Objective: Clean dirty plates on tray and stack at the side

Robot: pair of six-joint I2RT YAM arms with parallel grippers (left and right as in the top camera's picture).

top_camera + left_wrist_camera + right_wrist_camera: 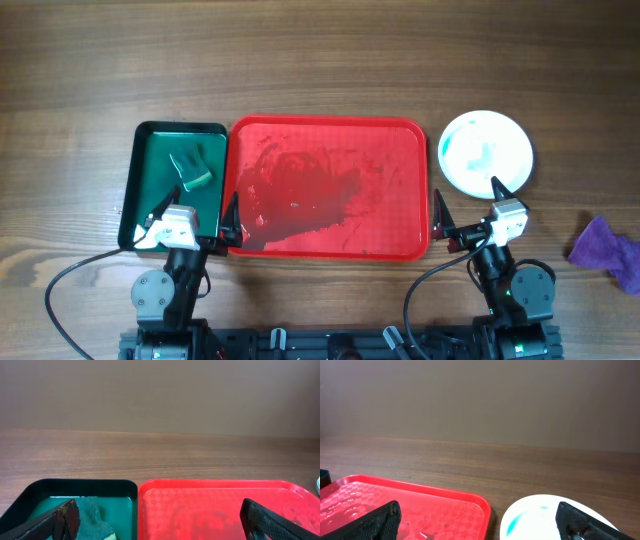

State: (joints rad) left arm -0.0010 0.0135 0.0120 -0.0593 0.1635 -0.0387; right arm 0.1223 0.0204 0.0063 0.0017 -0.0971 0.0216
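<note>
White plate (486,152) sits just right of red tray (400,150); wood table (300,50) beneath.

Here's the wooden table (320,60), carrying left to right: a dark green tray (160,190), the red tray (390,160) just beside it, a white plate (486,152) (green smear on top), and a purple cloth (606,250) far right.

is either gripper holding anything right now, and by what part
Nothing is held: the left gripper and the right gripper both stand open and empty.
</note>
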